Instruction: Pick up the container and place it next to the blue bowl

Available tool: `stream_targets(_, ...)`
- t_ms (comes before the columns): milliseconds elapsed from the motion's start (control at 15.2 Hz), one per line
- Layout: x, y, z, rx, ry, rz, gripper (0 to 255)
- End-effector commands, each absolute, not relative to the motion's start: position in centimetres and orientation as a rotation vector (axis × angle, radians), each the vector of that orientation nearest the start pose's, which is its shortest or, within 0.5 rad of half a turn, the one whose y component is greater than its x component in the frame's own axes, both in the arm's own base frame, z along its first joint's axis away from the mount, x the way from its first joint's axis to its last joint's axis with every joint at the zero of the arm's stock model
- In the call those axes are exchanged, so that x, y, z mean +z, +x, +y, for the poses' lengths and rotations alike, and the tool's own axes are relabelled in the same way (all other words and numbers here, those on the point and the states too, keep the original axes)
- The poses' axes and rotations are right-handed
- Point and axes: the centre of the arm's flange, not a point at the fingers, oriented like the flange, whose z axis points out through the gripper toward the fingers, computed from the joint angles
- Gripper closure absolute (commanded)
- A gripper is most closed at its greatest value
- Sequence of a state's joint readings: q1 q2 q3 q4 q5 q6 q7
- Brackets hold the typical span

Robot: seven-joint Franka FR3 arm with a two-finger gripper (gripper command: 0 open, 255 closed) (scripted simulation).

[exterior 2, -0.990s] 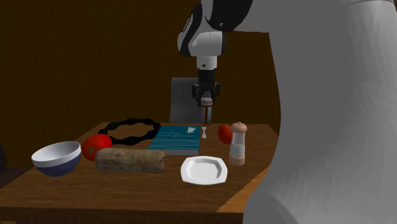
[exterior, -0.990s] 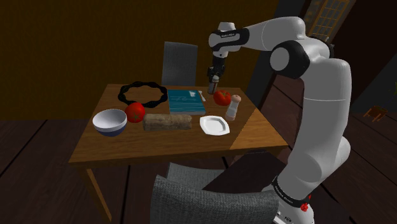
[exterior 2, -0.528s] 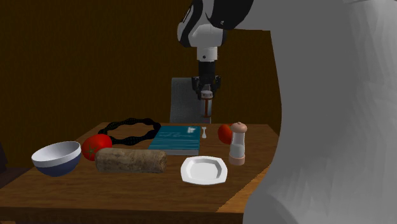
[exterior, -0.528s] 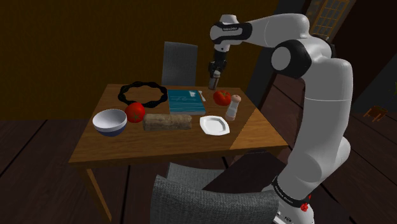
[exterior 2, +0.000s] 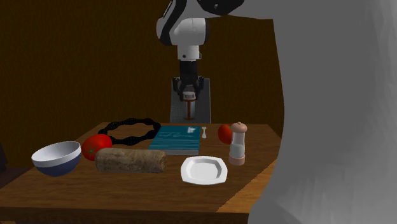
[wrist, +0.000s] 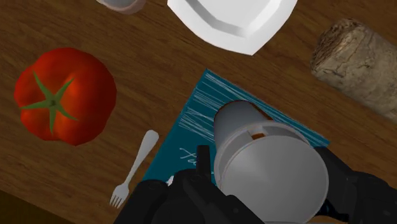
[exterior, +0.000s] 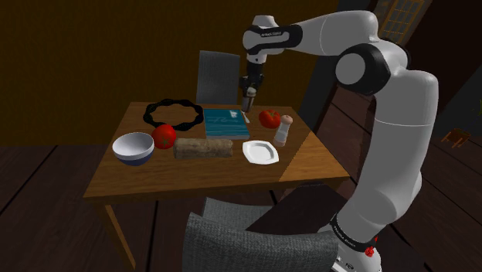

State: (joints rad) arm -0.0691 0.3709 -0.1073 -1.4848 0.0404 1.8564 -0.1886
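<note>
My black gripper (exterior: 249, 103) is shut on a small grey cylindrical container (exterior: 248, 99) with an orange-brown band, holding it in the air above the far edge of a teal book (exterior: 225, 122). In the second exterior view the container (exterior 2: 189, 106) hangs from the gripper (exterior 2: 189, 102) well above the table. In the wrist view the container (wrist: 264, 159) sits between the fingers (wrist: 203, 167) of the gripper (wrist: 270, 178), over the book (wrist: 203, 121). The blue bowl (exterior: 133, 147) stands at the table's near left corner, also seen as the bowl (exterior 2: 56, 158), far from the gripper.
On the wooden table (exterior: 193, 176) lie a black ring (exterior: 174, 113), two tomatoes (exterior: 164, 136) (exterior: 269, 118), a loaf (exterior: 203, 147), a white plate (exterior: 260, 151), a shaker (exterior: 284, 130) and a fork (wrist: 133, 168). Chairs stand behind (exterior: 216, 77) and in front (exterior: 255, 239).
The gripper has risen and swung toward the shoulder view's left with the container, from above the tomato's side to above the teal book.
</note>
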Motion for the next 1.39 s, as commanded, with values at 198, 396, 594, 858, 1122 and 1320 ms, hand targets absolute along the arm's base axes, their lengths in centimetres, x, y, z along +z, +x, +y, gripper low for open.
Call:
stream_targets(198, 46.4, 66.2, -3.6, -0.006, -3.143, -0.011, 255)
stream_targets(396, 46.5, 66.2, 0.4, -0.006, -3.143, -0.011, 255)
stream_targets(594, 46.5, 66.2, 4.3, -0.006, -3.143, -0.011, 255)
stream_targets(858, 46.5, 66.2, 9.6, -0.006, -3.143, -0.011, 255)
stream_targets(1122, 46.6, 66.2, 14.9, -0.006, -3.143, -0.011, 255)
stream_targets(1320, 46.6, 66.2, 18.8, -0.006, -3.143, -0.011, 255)
